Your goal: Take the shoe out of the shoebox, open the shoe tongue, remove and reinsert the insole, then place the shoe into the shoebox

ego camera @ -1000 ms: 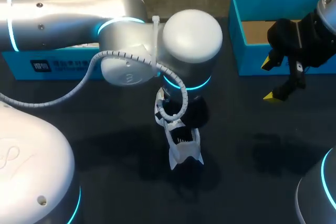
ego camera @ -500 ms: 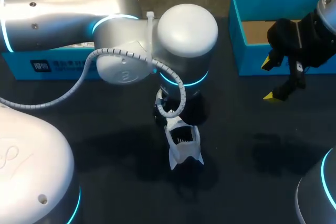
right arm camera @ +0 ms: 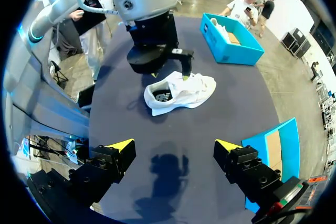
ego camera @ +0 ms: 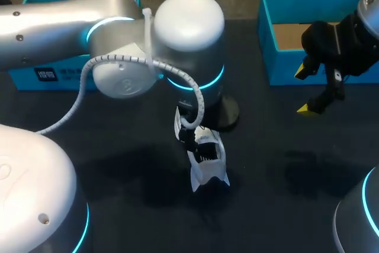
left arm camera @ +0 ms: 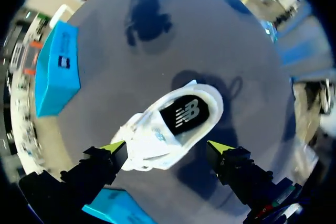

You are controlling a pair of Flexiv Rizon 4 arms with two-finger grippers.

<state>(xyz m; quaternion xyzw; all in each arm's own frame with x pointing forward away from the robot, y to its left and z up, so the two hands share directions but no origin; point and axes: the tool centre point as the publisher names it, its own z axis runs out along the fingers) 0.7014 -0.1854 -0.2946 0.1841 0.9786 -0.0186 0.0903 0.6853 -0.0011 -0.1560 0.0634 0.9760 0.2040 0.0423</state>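
Left tool [left arm camera: 167, 146] spread over white shoe [left arm camera: 178, 121] on dark table [left arm camera: 157, 56]; right tool [right arm camera: 175, 144] spread.

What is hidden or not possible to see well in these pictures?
- Head view: the left gripper is partly hidden under the left arm, which also covers part of the white shoe.
- Head view: the blue shoebox is cut off by the picture's edge, and the right gripper covers part of it.
- Right wrist view: the shoe's tongue is too small and white on white, so its state is unclear.
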